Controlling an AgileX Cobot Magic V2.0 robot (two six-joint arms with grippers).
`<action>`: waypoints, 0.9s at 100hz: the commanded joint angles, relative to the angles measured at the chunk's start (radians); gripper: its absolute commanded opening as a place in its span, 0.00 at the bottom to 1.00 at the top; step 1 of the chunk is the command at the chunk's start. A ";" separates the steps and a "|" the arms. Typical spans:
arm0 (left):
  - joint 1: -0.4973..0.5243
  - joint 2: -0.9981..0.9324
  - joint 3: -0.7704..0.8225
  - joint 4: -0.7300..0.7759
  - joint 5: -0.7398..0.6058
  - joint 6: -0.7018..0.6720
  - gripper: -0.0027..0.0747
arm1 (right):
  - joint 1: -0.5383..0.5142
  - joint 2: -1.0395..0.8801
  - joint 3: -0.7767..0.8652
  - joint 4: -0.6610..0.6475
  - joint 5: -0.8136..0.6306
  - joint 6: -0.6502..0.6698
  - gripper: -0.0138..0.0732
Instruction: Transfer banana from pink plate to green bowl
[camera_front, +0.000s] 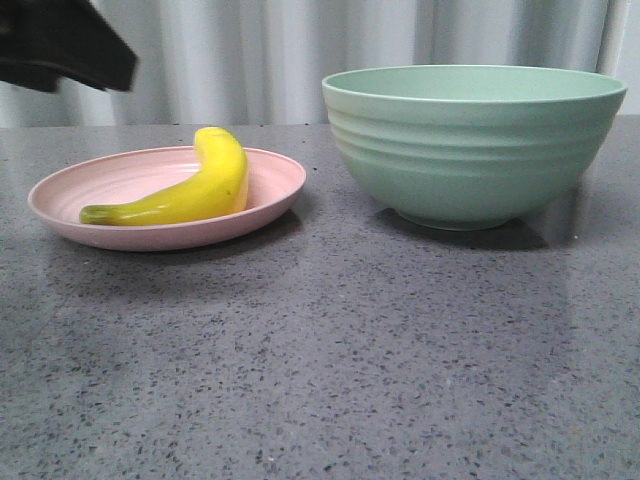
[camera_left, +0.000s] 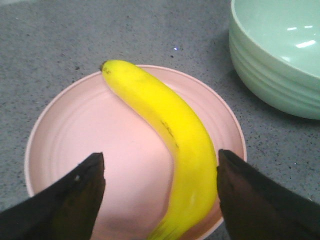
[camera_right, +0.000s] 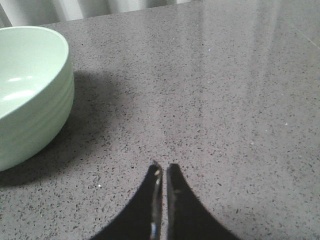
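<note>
- The worktop (camera_front: 320, 380) is a grey stone-look slab with fine dark and pale speckles and a dull sheen, running back to a pale curtain.
- 2 things stand directly on it: the pink plate (camera_front: 60, 205) on the left and the green bowl (camera_front: 470, 150) on the right, near each other but apart.
- Each throws a soft shadow on the slab.
</note>
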 joint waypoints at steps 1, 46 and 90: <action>-0.010 0.065 -0.105 -0.062 0.009 0.000 0.59 | 0.002 0.015 -0.037 0.001 -0.081 -0.006 0.07; -0.010 0.344 -0.382 -0.155 0.309 0.000 0.59 | 0.002 0.015 -0.037 0.001 -0.082 -0.006 0.07; -0.010 0.407 -0.385 -0.162 0.324 0.002 0.59 | 0.002 0.015 -0.037 0.001 -0.088 -0.006 0.07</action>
